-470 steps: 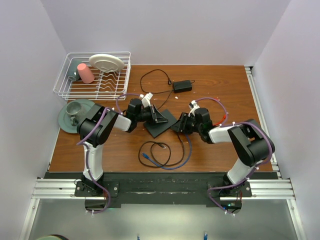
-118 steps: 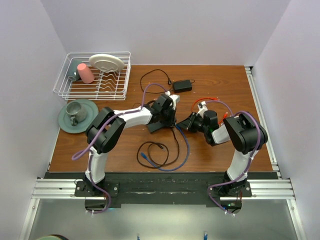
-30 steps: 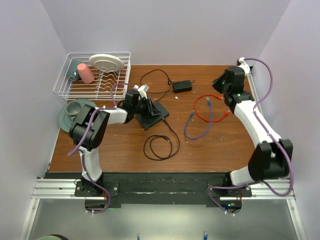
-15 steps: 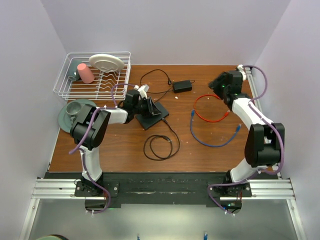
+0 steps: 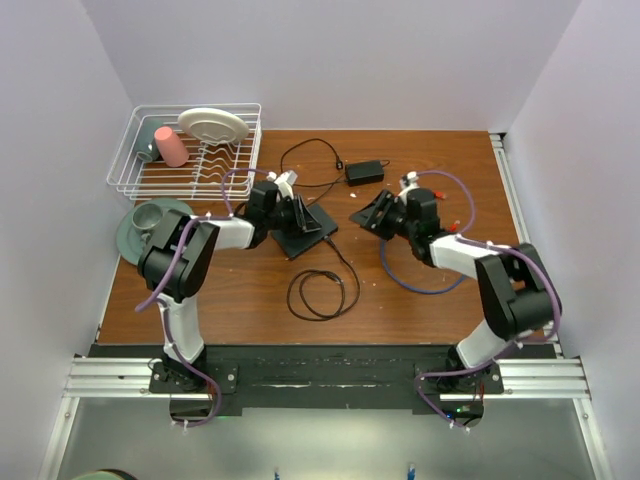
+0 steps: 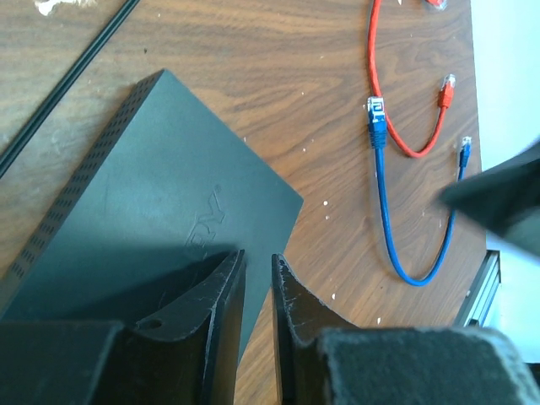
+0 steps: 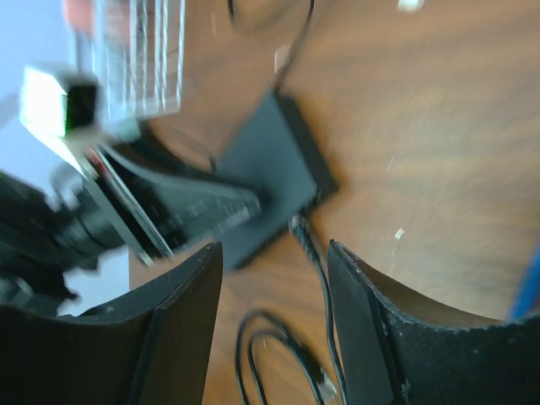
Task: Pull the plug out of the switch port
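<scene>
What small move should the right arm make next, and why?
Probably ease the open right gripper forward until its jaws straddle the black plug at the switch edge. That plug looks seated, whereas the red cable and blue cable lie loose, and the left gripper sits at the switch.

A brown wood-grain table (image 5: 430,310) fills a booth of plain pale lavender walls (image 5: 330,60) (back and both sides), evenly lit; a silver metal rail (image 5: 110,378) runs along its near edge.
</scene>
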Available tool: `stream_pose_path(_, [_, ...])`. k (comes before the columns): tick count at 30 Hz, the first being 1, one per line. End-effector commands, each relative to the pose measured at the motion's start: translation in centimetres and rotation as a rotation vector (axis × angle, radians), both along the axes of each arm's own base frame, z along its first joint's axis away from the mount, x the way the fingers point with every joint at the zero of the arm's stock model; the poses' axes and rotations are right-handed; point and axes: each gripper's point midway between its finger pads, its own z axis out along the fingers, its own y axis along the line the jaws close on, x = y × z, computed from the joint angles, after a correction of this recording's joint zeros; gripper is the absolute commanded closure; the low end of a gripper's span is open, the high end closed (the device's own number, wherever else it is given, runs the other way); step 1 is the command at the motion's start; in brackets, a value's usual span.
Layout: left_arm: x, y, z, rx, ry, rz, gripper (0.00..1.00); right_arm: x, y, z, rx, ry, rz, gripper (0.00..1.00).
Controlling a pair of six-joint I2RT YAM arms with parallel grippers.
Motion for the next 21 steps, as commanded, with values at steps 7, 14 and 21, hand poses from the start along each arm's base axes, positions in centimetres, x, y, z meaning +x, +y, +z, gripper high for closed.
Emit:
stream_pose_path(7, [-2.0,2.1,-2.0,0.089,0.061,0.023,0.76,-2.7,7.6,-1.3,0.084,-0.079,0.27,0.47])
stream_pose_path(14, [-1.6,2.2,-1.5,0.098,0.049,0.029,0.76,-2.0,6.9,-4.7,-0.02,-0.073,0.24,0.5])
stream_pose_path(21, [-0.3,2.5,-0.4,0.138,0.01,0.023,0.76,-1.2,7.2,-6.4,-0.007,-0.075,0.224,0.52])
